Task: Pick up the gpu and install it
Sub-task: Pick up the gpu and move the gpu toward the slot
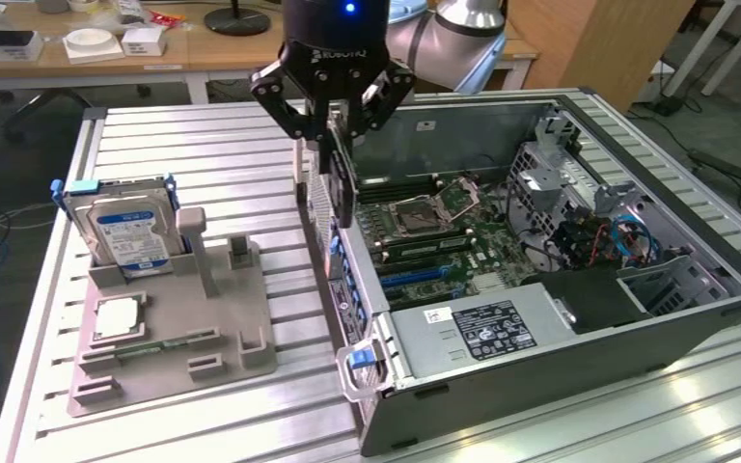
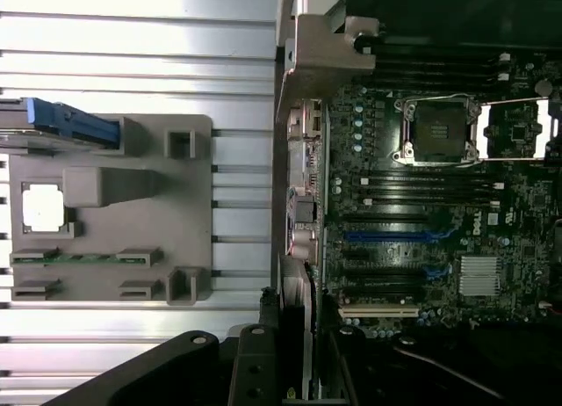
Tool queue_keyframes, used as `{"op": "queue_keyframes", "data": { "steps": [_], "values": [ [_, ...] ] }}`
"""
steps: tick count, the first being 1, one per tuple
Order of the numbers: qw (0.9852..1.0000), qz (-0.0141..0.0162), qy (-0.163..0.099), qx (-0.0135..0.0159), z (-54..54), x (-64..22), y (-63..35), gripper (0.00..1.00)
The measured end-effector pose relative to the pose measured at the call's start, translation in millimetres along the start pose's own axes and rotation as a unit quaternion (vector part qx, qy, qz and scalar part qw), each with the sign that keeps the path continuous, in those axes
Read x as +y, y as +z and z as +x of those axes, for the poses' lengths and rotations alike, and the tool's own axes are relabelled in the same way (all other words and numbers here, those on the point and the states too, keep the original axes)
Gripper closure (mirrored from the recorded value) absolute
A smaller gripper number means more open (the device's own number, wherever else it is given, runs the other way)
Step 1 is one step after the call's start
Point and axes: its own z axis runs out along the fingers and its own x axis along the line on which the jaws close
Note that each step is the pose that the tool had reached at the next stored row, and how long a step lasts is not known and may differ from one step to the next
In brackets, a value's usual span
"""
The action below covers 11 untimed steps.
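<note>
- Now the gripper (image 1: 335, 135) is clenched on the gpu (image 1: 332, 188), holding it upright on edge.
- The gpu hangs at the open case's (image 1: 577, 338) rear wall, with its silver bracket facing away from the case, just beside the motherboard (image 1: 474, 241).
- I cannot tell whether its lower edge touches the case.
- Beside the case, on the bench (image 1: 216, 135), a grey holder (image 1: 178, 338) carries a hard drive (image 1: 126, 231).

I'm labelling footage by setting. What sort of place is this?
Probably a robotics lab or workshop: an open computer case lies on a slatted metal table, the gripper holds the gpu at the case's edge, and office desks with clutter stand behind.
</note>
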Motion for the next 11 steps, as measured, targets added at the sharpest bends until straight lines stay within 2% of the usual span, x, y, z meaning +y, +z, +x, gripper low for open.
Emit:
{"op": "queue_keyframes", "data": {
  "steps": [1,11],
  "values": [
    [1.0,0.0,0.0,0.0,-8.3,0.0,0.4,0.73],
    [1.0,-0.0001,-0.002,0.0,-29.6,-0.1,1.4,0.73]
  ]
}}
